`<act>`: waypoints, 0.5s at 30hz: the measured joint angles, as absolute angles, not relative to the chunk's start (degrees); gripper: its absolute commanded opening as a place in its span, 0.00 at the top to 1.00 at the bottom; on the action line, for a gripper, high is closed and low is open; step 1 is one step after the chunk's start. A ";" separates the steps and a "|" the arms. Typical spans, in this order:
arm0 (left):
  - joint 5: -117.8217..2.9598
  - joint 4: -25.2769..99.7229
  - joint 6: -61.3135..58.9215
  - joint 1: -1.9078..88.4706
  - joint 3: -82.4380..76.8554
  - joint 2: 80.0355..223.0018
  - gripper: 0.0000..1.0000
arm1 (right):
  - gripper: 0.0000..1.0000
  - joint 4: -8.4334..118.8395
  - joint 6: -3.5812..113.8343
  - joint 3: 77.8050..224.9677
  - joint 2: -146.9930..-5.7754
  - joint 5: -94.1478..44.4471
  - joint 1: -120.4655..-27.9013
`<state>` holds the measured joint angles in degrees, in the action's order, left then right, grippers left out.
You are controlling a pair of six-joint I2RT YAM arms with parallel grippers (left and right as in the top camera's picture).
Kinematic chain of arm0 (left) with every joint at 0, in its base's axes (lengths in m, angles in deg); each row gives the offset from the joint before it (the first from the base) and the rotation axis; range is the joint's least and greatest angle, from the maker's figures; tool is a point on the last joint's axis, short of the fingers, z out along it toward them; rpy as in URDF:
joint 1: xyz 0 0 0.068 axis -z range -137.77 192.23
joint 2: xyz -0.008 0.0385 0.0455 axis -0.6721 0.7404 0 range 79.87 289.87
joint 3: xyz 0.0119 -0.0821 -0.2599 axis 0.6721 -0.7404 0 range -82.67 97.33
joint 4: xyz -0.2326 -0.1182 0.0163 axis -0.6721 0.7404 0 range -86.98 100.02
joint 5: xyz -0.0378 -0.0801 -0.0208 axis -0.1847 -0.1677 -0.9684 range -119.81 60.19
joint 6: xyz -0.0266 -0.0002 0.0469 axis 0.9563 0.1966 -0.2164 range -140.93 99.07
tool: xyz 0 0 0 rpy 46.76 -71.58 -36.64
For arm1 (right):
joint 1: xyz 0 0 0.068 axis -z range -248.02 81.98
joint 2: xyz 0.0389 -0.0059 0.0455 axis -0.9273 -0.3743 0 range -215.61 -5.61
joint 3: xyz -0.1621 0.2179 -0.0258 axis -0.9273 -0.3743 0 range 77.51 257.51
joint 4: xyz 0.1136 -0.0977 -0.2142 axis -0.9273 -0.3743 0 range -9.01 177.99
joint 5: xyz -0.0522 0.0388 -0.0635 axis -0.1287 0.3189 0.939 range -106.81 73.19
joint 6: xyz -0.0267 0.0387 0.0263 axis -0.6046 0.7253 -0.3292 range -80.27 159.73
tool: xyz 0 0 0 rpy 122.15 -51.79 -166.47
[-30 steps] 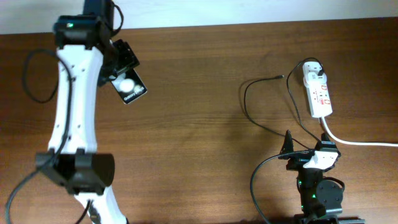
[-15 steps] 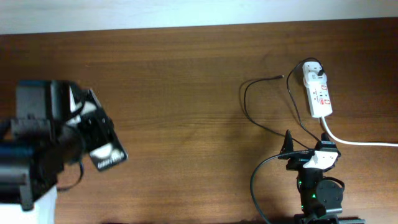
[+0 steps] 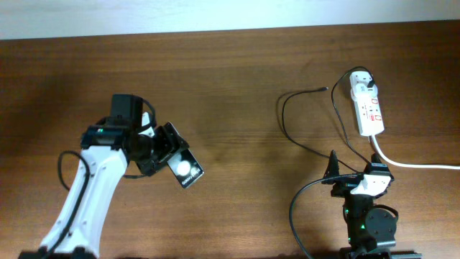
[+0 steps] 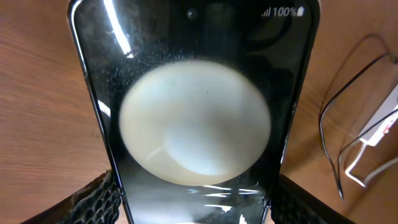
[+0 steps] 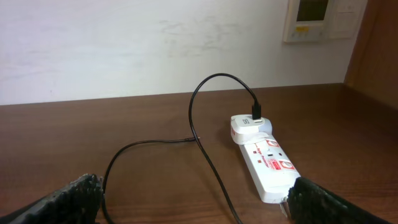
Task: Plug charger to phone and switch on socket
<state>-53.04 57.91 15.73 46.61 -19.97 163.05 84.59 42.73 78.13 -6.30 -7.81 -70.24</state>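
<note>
My left gripper (image 3: pixel 159 152) is shut on the black phone (image 3: pixel 182 165) and holds it over the left middle of the table. The phone fills the left wrist view (image 4: pixel 193 106), showing a large white round patch. The white socket strip (image 3: pixel 366 105) lies at the far right, with the white plug adapter (image 3: pixel 360 80) in its far end. The thin black charger cable (image 3: pixel 302 121) loops left from it, its connector tip (image 3: pixel 323 89) lying free on the table. My right gripper (image 3: pixel 352 173) rests open and empty near the table's front edge, just below the socket (image 5: pixel 268 167).
The socket's thick white cord (image 3: pixel 410 164) runs off to the right edge. The brown wooden table (image 3: pixel 237 86) ends at a white wall at the back. A wall panel (image 5: pixel 318 18) shows in the right wrist view.
My left arm has carried the phone from the far left corner down towards the front and then right, towards the table's middle. The right arm, cable and socket have not moved.
</note>
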 measured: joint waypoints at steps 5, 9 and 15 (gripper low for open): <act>-65.15 51.46 19.73 46.61 -20.10 166.98 0.42 | 0.01 84.59 42.73 78.13 -6.30 -7.81 -70.24; -70.59 48.99 25.09 46.61 -20.12 166.98 0.42 | 0.01 84.28 49.27 78.13 -6.30 -21.85 -70.24; -71.44 48.80 27.14 46.61 -20.12 166.98 0.42 | 0.01 85.42 90.64 78.13 -6.30 -63.66 -70.13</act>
